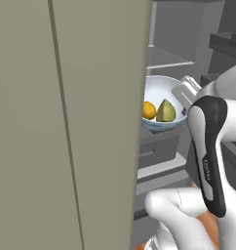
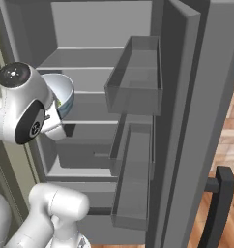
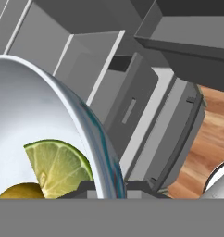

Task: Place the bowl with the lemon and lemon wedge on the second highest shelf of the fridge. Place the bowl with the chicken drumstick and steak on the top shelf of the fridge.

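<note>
My gripper (image 3: 111, 190) is shut on the rim of the bowl with the lemon and lemon wedge (image 1: 161, 93), a deep white bowl with a pale blue outside. It hangs in the air at the open fridge's left front. Inside lie the yellow-orange lemon (image 1: 148, 110) and the green-yellow lemon wedge (image 1: 166, 111); the hand view shows the wedge (image 3: 58, 164) close up beside the rim (image 3: 86, 115). In the right base view the bowl (image 2: 65, 94) sits below the top shelf (image 2: 85, 59), about level with the second highest shelf (image 2: 92, 99). The bowl with the chicken drumstick and steak is out of view.
A tall beige panel (image 1: 66, 122) covers the left half of the left base view. The open fridge door on the right carries grey door bins (image 2: 136, 77) (image 2: 133, 174). A grey drawer (image 2: 85, 150) sits below the shelves. Wooden floor (image 2: 230, 145) lies beyond the door.
</note>
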### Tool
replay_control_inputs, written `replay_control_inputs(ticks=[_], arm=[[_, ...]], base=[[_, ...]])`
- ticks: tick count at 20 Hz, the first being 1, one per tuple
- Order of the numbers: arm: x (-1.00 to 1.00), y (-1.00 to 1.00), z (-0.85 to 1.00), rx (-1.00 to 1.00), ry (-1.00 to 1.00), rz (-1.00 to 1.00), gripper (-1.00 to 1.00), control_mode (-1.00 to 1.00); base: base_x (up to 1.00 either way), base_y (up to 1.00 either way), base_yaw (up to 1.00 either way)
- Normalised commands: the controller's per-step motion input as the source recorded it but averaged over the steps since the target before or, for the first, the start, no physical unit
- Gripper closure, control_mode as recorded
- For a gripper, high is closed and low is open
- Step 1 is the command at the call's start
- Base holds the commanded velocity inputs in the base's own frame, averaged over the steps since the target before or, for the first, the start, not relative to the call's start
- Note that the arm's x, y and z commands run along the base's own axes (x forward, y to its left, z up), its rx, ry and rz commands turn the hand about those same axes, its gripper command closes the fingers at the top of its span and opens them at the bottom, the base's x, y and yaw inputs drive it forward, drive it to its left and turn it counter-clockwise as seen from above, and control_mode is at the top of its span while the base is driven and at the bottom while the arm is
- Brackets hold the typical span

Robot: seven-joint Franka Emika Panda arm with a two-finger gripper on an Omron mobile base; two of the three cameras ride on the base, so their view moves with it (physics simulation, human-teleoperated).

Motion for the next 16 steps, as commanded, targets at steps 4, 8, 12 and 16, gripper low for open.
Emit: replay_control_inputs(ticks=[4,8,12,16], arm=[[0.57,0.0,-0.44,0.0,0.0,-0.03,1.0,-1.0],[0.54,0.0,-0.64,0.0,0.0,-0.05,1.0,-1.0],[0.64,0.0,-0.47,0.0,0.0,-0.08,1.0,-1.0],[0.58,0.0,-0.5,0.0,0.0,-0.1,1.0,-1.0]], base=[[0.0,0.0,0.0],[0.0,0.0,0.0],[0.0,0.0,0.0],[0.0,0.0,0.0]])
